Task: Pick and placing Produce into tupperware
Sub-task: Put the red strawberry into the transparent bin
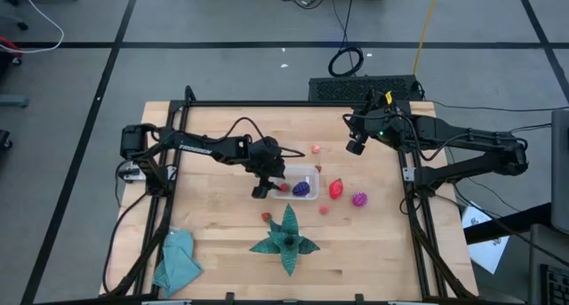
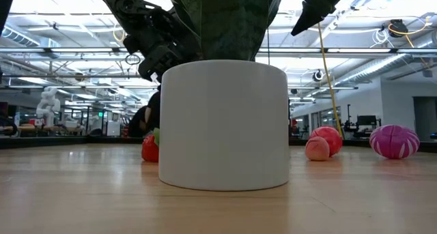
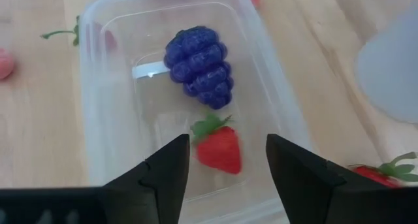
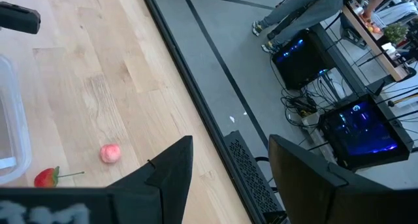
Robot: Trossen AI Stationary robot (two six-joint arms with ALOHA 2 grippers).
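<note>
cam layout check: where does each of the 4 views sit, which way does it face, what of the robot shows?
High: overhead, facing straight down; whole table, both arms, left gripper over the tupperware, right gripper at the far edge.
Low: table height, facing level across; white pot fills the centre, arm parts above.
Left wrist: looks down past its open fingers into the tupperware: grapes, strawberry.
Right wrist: past open fingers, table edge, floor, a person's legs.
Shared: high and left wrist both show the grapes.

The tupperware is seen as clear glossy plastic, the table as pale matt wood, the grape bunch as bumpy purple plastic
</note>
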